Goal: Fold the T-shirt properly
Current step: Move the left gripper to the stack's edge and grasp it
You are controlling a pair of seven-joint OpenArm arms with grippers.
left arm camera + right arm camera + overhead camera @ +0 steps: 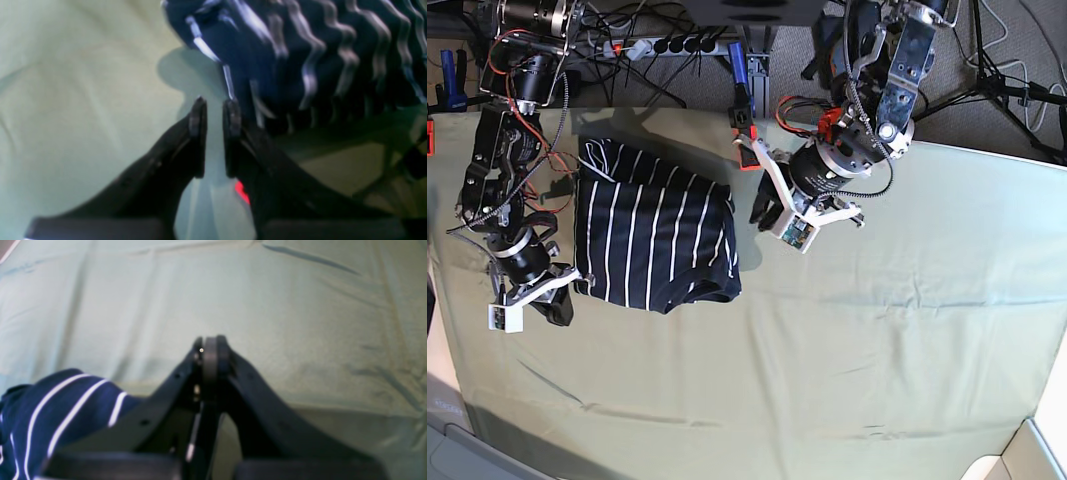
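since your left gripper (pixel 215 110) hovers slightly parted and empty beside the t-shirt (pixel 655 238) while your right gripper (pixel 210 346) sits clenched on nothing, you risk snagging and undoing the folds.

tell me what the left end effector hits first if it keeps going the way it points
Probably the T-shirt: the left end effector points at its near edge. Depth is unclear.
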